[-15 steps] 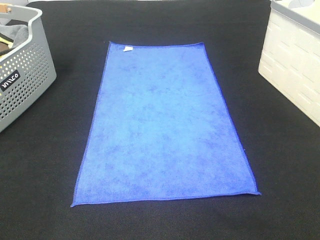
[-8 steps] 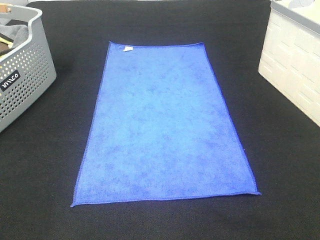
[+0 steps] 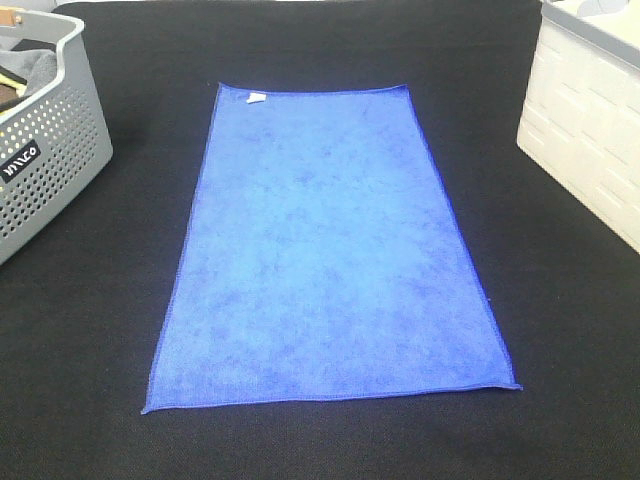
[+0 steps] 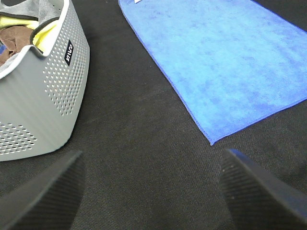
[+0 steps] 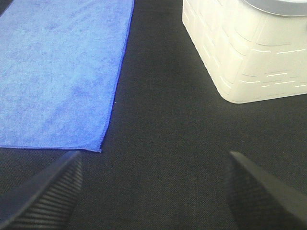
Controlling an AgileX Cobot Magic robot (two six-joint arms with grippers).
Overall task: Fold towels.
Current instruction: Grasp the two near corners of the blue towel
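Observation:
A blue towel (image 3: 325, 245) lies flat and unfolded in the middle of the black table, long side running away from me, with a small white tag (image 3: 256, 98) at its far left corner. It also shows in the left wrist view (image 4: 225, 57) and the right wrist view (image 5: 60, 72). Neither arm shows in the exterior view. My left gripper (image 4: 151, 191) is open and empty over bare table near the towel's near left corner. My right gripper (image 5: 153, 191) is open and empty over bare table near the towel's near right corner (image 5: 98, 150).
A grey perforated basket (image 3: 45, 150) holding other cloths stands at the left edge; it shows in the left wrist view (image 4: 43, 91). A cream-white bin (image 3: 590, 120) stands at the right edge, also in the right wrist view (image 5: 249, 52). The table is covered in black cloth (image 3: 90, 330).

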